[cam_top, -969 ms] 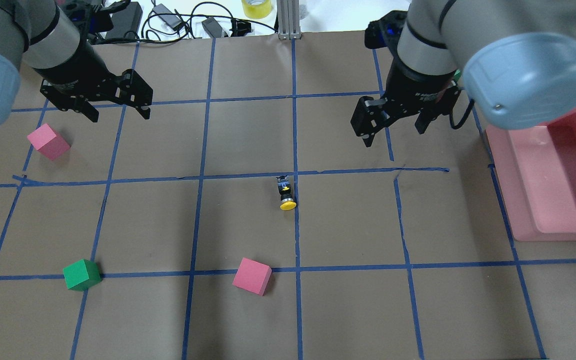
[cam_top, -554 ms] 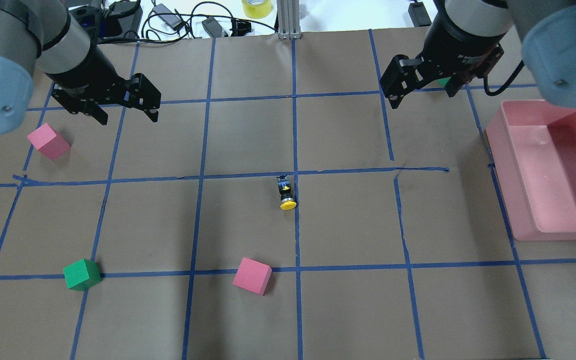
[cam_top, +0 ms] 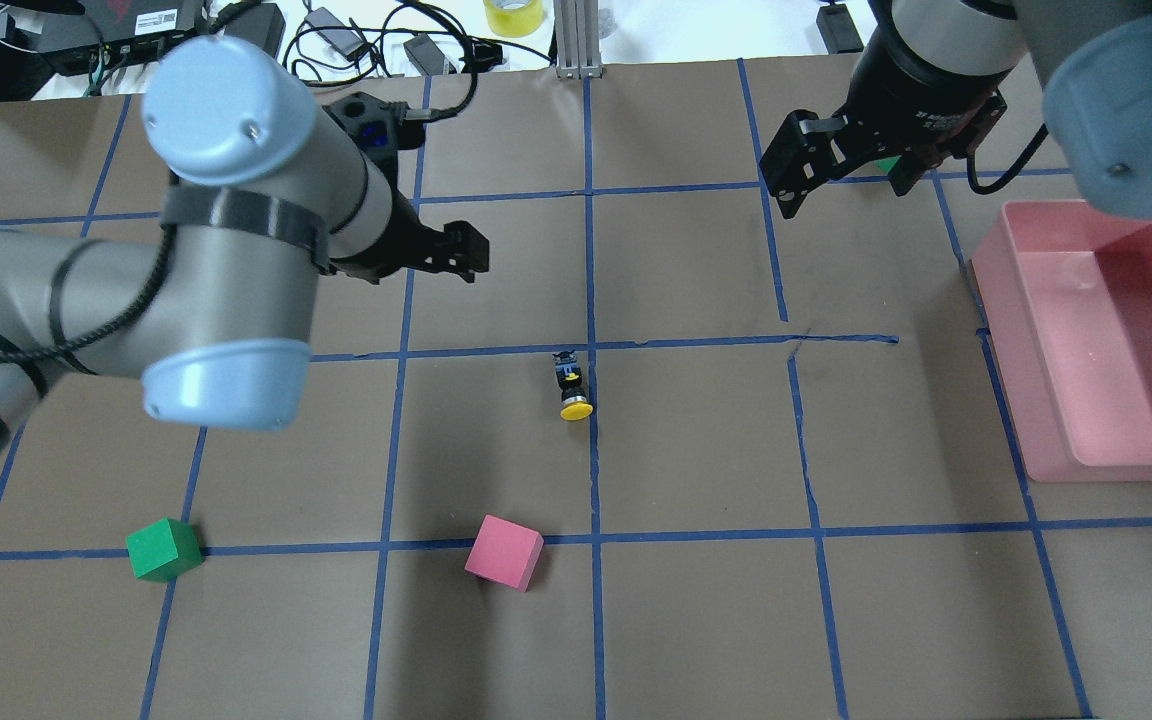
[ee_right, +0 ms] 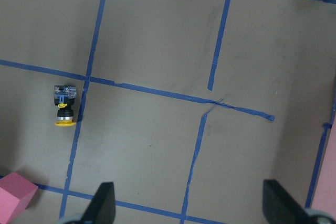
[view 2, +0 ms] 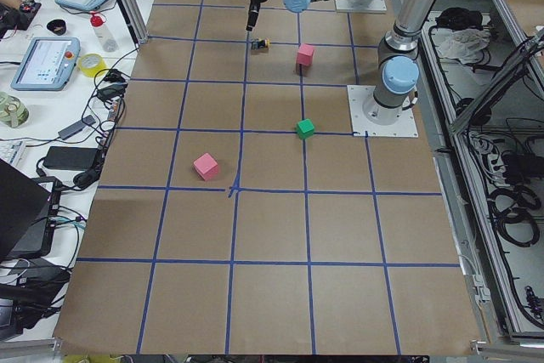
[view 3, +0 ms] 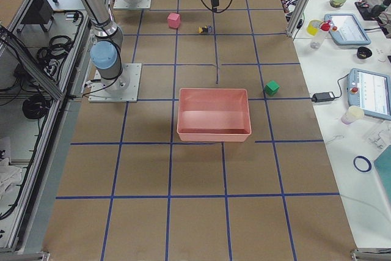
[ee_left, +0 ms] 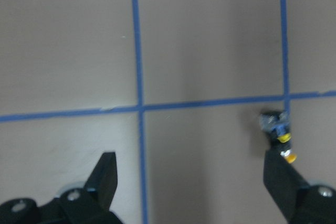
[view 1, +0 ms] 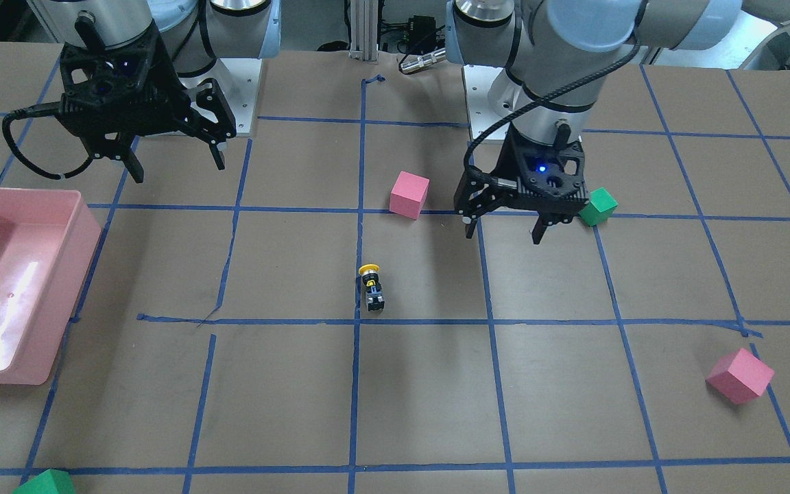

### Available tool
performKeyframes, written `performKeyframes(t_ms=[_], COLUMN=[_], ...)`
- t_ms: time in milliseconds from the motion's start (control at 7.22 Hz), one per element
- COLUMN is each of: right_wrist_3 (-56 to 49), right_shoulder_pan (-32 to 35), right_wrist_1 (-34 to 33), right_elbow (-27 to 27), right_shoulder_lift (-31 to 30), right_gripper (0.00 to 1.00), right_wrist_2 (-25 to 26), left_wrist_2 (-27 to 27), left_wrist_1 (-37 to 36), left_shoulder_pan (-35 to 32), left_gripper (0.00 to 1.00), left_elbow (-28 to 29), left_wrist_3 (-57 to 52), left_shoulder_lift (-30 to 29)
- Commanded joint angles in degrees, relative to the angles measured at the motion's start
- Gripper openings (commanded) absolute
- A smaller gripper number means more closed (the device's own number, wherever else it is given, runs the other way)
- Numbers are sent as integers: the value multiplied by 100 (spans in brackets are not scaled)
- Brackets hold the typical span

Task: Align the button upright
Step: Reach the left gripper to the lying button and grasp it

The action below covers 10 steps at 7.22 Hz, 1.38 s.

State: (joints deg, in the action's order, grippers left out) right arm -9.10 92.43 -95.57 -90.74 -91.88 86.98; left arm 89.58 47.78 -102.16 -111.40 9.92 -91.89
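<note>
- The button (cam_top: 574,388) lies on its side near the middle of the table (cam_top: 696,620). It is just beside a blue tape line (cam_top: 594,470) and close to a crossing of two lines.
- Its yellow cap points toward the near edge, where the robot stands, and its grey base points toward the far edge.
- The left gripper (view 1: 503,230) hovers over the middle of the table, a little to the left of the button and clear of it.
- This gripper is released. In the left wrist view its fingers (ee_left: 105,179) stand wide apart with nothing between them, and the button (ee_left: 278,135) shows just by the right-hand one.
- The right gripper (cam_top: 841,190) hangs high over the right half of the table, well apart from the button.
- It is released too, with its jaws spread and empty.
- A pink tray (cam_top: 1016,380) sits along the right edge.
- A pink cube (cam_top: 504,552) lies toward the near edge, about midway along it.
- A green cube (cam_top: 163,549) lies toward the near-left corner.
- A second pink cube (view 1: 740,375) sits near the left edge, farther from the robot than the button.
- A second green cube (view 1: 45,484) sits by the far edge on the right half.
</note>
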Motion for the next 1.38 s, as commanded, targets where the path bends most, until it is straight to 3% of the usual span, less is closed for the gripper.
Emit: performKeyframes(t_ms=[0,277,1246], right_wrist_3=[-83,-92,-84], right_shoulder_pan=[-15,-15,-24], right_wrist_1=[21,21,29], right_elbow=[-40,-40,-58], right_shoulder_lift=[4,-5,4], right_gripper=[100,100,100], right_wrist_2=[12,55,12], left_wrist_2=[296,314,131], left_wrist_1=[-1818,-2386,-2993], left_shoulder_pan=[-681,-953,-1016], left_gripper=[100,100,100], left_elbow=[-933,-1103,-866], left_wrist_3=[947,1056,1794], left_shoulder_lift=[-284,-758,-2122])
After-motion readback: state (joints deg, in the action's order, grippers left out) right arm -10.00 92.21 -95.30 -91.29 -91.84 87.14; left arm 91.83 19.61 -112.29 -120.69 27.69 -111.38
